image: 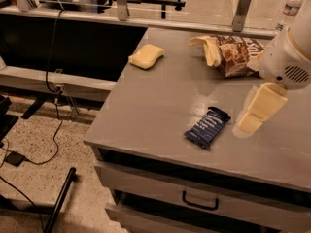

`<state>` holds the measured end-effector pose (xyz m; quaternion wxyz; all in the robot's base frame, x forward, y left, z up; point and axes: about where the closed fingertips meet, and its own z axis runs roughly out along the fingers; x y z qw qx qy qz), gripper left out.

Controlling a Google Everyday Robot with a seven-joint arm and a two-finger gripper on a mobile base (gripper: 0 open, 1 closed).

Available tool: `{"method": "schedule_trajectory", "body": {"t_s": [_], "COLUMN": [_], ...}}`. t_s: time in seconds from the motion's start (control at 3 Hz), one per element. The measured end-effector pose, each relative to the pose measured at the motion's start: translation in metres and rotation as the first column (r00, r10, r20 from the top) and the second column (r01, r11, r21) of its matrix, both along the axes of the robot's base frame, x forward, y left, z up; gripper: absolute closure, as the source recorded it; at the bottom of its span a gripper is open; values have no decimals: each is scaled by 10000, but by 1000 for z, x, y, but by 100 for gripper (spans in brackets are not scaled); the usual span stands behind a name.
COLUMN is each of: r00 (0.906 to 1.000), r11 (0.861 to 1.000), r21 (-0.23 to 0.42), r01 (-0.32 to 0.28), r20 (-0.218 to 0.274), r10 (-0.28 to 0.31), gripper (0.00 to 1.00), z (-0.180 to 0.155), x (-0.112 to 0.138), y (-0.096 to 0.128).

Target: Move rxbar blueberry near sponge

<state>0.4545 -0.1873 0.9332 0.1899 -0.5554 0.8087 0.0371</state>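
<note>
The gripper (256, 113) hangs low over the table (160, 106); whether it is spread or closed cannot be told. The rxbar blueberry (208, 126) lies flat just to its left. The sponge (146, 56) sits well beyond on the left, and the crumpled chip bag (233, 55), contents hidden, lies behind.

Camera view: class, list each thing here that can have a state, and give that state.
rxbar blueberry: flat on the table, ungripped.
sponge: lying at the far left corner.
chip bag: crumpled, lying at the back.
water bottle: upright.
gripper: beside the bar, apart from it.
</note>
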Motion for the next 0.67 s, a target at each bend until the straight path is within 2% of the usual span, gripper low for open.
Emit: {"method": "schedule_trajectory", "body": {"t_s": [0.33,0.67], "r00": [9986,9977], "r11": [9973,9903], "r21": [522,1212], "r01": [519,673], "r20": [-164,-170], "r10": [-511,-657], "gripper": [0,0], "z": [-20,-59], "x": [1,5], "y": [10,19]}}
